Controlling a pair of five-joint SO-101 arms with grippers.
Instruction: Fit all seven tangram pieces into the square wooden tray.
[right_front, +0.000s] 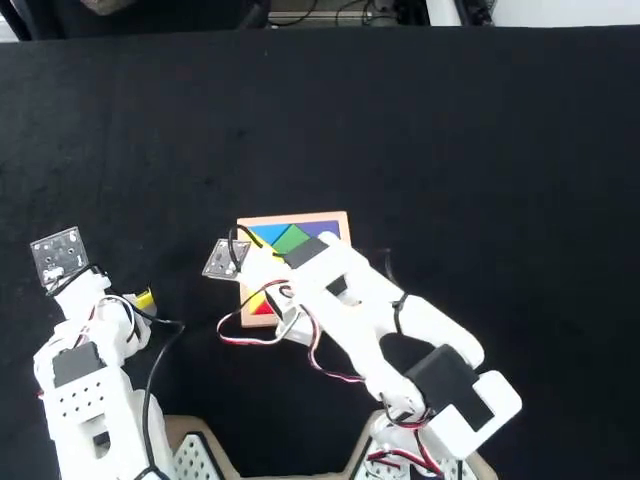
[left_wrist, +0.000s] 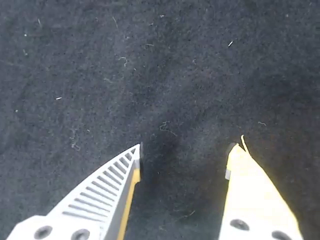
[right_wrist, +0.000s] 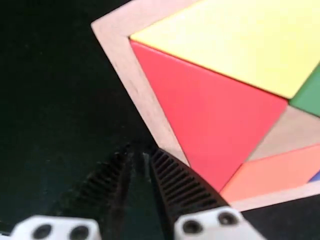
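My right gripper (right_wrist: 140, 152) is pinched nearly closed on nothing, its tips at the outer rim of the square wooden tray (right_wrist: 150, 115), with the flat red triangle (right_wrist: 210, 115) lying in the tray just beyond. Such pieces look light, stiff and slick, so I judge only their thin edges offer grip. My left gripper (left_wrist: 186, 150) gapes empty over black cloth (left_wrist: 150, 60).
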